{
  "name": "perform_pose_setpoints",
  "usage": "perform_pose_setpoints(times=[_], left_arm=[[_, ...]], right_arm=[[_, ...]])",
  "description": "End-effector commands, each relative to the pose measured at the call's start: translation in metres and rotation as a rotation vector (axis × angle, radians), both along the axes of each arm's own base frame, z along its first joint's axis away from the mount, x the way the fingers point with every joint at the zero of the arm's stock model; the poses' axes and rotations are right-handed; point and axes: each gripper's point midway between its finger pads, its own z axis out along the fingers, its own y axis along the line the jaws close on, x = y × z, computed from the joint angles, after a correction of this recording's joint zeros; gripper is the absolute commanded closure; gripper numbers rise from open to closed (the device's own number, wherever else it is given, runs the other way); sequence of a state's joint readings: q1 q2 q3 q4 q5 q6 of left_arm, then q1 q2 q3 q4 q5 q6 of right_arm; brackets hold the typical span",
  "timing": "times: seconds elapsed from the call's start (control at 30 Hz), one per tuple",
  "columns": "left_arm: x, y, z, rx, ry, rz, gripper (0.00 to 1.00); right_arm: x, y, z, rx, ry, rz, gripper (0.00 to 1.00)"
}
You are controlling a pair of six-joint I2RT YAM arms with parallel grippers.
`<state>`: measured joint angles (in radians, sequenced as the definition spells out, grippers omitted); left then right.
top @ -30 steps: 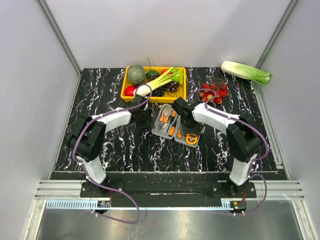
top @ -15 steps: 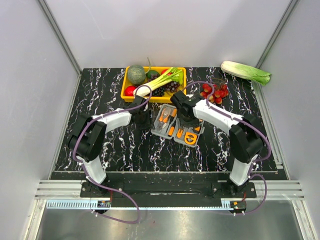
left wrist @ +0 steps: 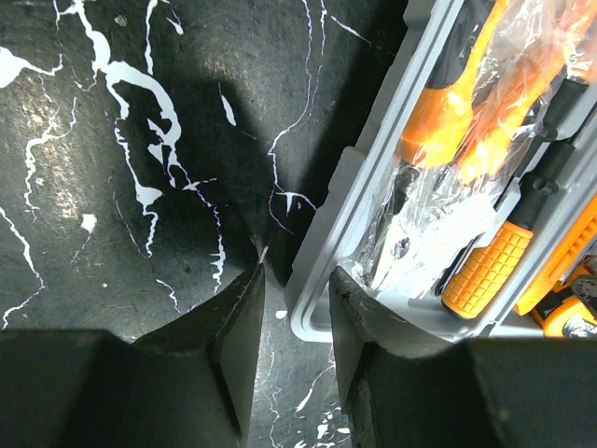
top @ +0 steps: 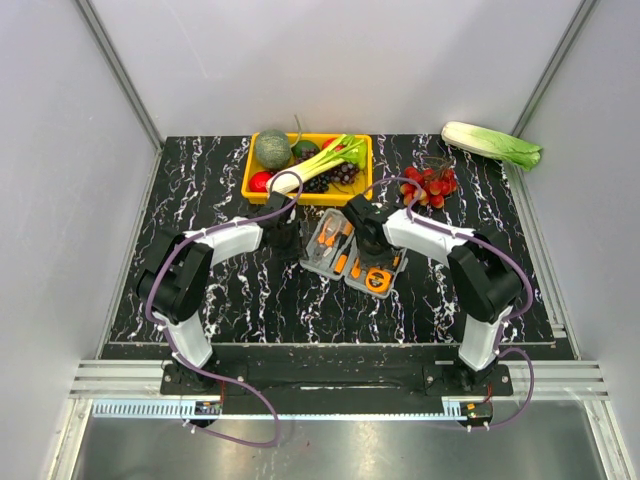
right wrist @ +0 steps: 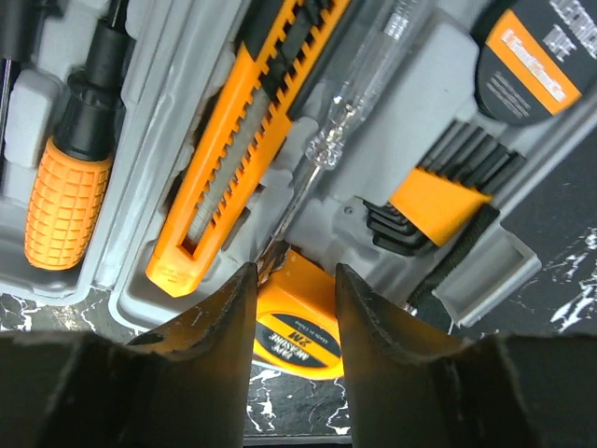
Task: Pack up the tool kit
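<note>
The tool kit lies open at mid-table, a grey case with orange-and-black tools in its slots. My left gripper is at the case's left edge. In the left wrist view it straddles the rim's corner, one finger outside on the table and one over the inside, open with a gap showing. My right gripper hangs over the case's right half. Its jaws stand narrowly parted on either side of the yellow tape measure, which sits at the case's near edge.
A yellow tray of vegetables stands just behind the case. Red fruits lie at the back right and a cabbage beyond the table's far right corner. White walls close in on three sides.
The right gripper swung toward the back of the case and then came nearer again over its right half. The left arm stayed at the case's left edge.
</note>
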<state>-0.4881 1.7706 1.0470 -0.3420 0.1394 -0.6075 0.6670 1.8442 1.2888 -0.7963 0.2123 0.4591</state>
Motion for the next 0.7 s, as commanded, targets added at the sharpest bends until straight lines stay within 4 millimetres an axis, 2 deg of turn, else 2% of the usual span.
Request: perform_pose_setpoints(times=[0.0, 0.13, 0.23, 0.33, 0.53, 0.67], left_arm=[[-0.008, 0.007, -0.012, 0.021, 0.047, 0.010, 0.63], [-0.009, 0.006, -0.010, 0.015, 0.047, 0.010, 0.63], [-0.009, 0.005, -0.009, 0.012, 0.048, 0.009, 0.63], [-0.008, 0.006, -0.007, 0.009, 0.046, 0.016, 0.63], [-0.008, 0.004, -0.003, 0.003, 0.041, 0.013, 0.63], [-0.008, 0.004, -0.004, 0.002, 0.041, 0.013, 0.63]], right_arm=[[-0.022, 0.003, -0.012, 0.054, 0.083, 0.025, 0.57], [-0.023, 0.003, -0.017, 0.050, 0.093, 0.028, 0.58], [-0.018, 0.005, -0.012, 0.062, 0.057, 0.021, 0.57], [-0.007, 0.006, 0.007, 0.082, -0.016, 0.012, 0.53], [0.014, 0.006, 0.061, 0.122, -0.187, -0.014, 0.40], [0.010, 0.004, 0.070, 0.128, -0.183, -0.040, 0.39]])
